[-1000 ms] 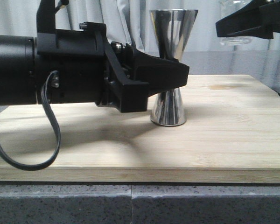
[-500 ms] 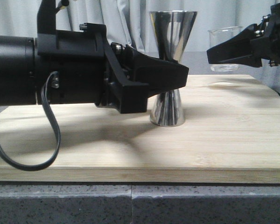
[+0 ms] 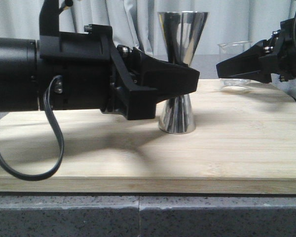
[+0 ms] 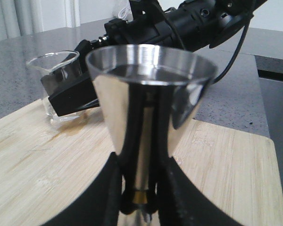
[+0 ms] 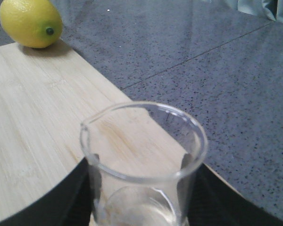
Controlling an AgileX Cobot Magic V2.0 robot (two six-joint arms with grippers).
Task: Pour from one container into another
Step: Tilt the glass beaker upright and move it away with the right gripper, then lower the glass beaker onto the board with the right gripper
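Note:
The steel hourglass jigger (image 3: 183, 34) stands upright on the bamboo board (image 3: 138, 158). My left gripper (image 3: 190, 79) is shut on its narrow waist, where the gold band (image 4: 140, 197) shows between the black fingers (image 4: 179, 197). To its right, the clear glass beaker (image 3: 234, 49) is upright, its base at board level near the far edge. My right gripper (image 3: 233, 66) is shut on the beaker's sides. In the right wrist view, the beaker (image 5: 141, 155) fills the space between the fingers (image 5: 75, 193). In the left wrist view, the beaker (image 4: 54, 75) sits behind the jigger (image 4: 151, 94).
A yellow lemon (image 5: 30, 22) lies at a far corner of the board. The board rests on a grey speckled counter (image 3: 138, 217). A pale curtain (image 3: 113, 19) hangs behind. The left arm's black body (image 3: 49, 74) spans the board's left half.
My right gripper has brought the beaker down from high at the upper right to board level and slightly leftward, keeping it upright. The left gripper and jigger have not moved.

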